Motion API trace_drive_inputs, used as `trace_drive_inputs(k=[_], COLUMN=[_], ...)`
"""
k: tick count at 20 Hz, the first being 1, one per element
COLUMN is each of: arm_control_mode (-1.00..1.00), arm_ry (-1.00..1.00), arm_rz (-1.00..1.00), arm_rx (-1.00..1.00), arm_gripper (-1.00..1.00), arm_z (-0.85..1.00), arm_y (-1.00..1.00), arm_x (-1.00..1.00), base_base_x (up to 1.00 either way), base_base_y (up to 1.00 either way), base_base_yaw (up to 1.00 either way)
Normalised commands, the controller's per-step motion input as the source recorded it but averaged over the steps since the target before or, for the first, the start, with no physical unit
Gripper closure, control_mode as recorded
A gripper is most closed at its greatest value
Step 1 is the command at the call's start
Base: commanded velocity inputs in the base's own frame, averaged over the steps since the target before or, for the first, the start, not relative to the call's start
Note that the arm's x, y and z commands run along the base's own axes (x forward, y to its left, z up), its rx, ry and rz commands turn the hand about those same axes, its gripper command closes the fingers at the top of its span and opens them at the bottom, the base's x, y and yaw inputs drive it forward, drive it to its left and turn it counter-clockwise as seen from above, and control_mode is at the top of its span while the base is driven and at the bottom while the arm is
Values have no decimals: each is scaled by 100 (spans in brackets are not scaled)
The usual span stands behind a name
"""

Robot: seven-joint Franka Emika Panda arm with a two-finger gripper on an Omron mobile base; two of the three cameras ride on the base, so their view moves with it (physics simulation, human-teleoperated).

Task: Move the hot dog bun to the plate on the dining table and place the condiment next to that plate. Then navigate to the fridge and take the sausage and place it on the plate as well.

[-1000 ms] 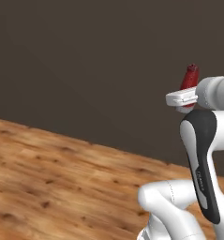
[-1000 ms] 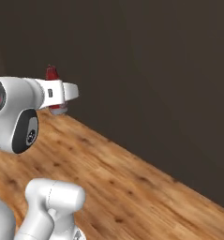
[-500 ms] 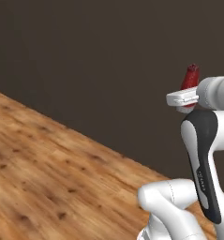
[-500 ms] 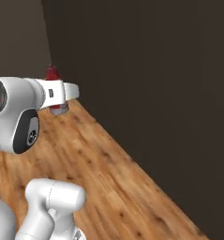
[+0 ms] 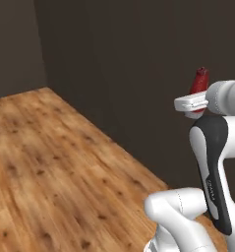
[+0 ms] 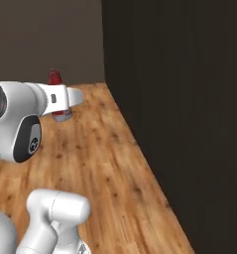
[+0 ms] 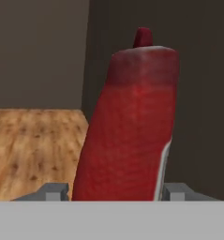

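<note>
Dark walls and wood floor (image 5: 65,162) slide past both base views, so I'm driving, not reaching. My gripper (image 7: 115,190) is clamped partway closed around the condiment (image 7: 130,122), nozzle poking up at upper right in the left base view, carried high and tucked in for travel. Against a second ago, the wall corner has swung into frame; the bottle sits unchanged.

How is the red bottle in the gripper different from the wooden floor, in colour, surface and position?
Colour: the red bottle is deep red, while the wooden floor is orange-brown.
Surface: the bottle looks plain and finely speckled; the floor shows planks with dark knots and grain.
Position: the bottle is held up in the gripper, clear of the ground, standing roughly upright; the floor lies flat beneath, running to the dark wall.
</note>
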Motion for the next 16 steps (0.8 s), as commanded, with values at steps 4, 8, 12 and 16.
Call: trace_drive_inputs(k=[4,8,12,16], arm_control_mode=[100,100,100,100], arm_ry=[0,0,0,0], arm_rz=[0,0,0,0], arm_rx=[0,0,0,0], arm_gripper=[100,100,100,100], arm_z=[0,0,0,0], arm_y=[0,0,0,0], arm_x=[0,0,0,0], base_base_x=[100,100,100,100], base_base_y=[-24,-24,-28,-30], base_base_yaw=[47,46,45,44])
